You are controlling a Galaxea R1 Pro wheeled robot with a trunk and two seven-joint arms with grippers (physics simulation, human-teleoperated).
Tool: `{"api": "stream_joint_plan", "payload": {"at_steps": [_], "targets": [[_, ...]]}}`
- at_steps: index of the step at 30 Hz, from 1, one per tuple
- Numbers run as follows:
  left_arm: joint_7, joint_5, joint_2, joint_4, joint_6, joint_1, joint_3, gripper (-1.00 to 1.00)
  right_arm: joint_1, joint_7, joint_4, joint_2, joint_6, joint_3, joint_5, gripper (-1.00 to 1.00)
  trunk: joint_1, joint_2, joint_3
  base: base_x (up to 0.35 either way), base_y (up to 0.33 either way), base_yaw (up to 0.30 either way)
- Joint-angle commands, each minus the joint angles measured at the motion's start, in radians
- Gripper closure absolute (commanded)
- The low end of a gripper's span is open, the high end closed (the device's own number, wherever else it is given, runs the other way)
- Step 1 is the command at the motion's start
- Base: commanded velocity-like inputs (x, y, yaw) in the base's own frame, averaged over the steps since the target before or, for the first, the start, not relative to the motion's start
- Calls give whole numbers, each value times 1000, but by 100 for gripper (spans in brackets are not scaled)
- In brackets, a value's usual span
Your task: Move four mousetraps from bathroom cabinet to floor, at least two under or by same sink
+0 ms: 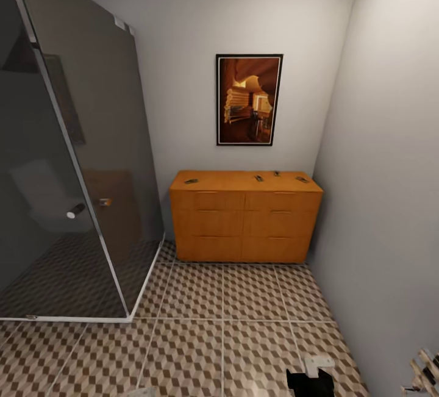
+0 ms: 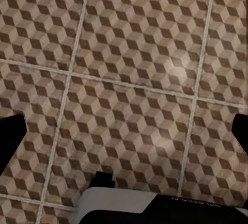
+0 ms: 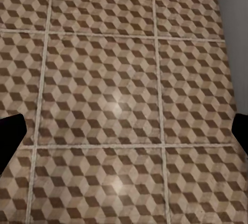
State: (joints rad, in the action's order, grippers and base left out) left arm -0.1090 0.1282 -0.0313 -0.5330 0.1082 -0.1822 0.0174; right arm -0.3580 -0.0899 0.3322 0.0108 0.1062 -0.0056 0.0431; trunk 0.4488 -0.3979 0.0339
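Still far off: four mousetraps (image 1: pixel 259 177) lie on the flat top of the cabinet (image 1: pixel 244 220) against the far wall, one toward its left end, three toward its right. Bathroom floor (image 1: pixel 231 324) separates robot from cabinet. Both wrist views look down at tiles; dark fingertips (image 2: pixel 11 136) sit at opposite edges, so both grippers look spread, holding nothing. Right arm seems nearer the three-trap cluster.

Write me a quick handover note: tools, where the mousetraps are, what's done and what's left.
Left tool and right tool: both open, empty, pointing at the tiled bathroom floor.
Four mousetraps sit on top of the cabinet: one near its left end, three toward the right.
Done: nothing moved yet.
Left: drive up to the cabinet, carry all four to the floor, at least two by the sink.
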Motion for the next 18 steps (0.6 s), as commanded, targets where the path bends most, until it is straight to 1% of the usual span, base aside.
{"api": "stream_joint_plan", "payload": {"at_steps": [1,10,18], "targets": [[-3,9,0,-2,6,0,-3,-100,-1,-3,-1,0,3,-1,4,-100,1,-2,2,308,-83,0],[-5,8,1,-2,7,0,-30,-100,-1,-3,-1,0,2,-1,4,-100,1,-2,2,321,-107,0],[-5,8,1,-2,7,0,-34,-100,-1,-2,-1,0,1,0,4,-100,1,-2,2,327,-122,0]]}}
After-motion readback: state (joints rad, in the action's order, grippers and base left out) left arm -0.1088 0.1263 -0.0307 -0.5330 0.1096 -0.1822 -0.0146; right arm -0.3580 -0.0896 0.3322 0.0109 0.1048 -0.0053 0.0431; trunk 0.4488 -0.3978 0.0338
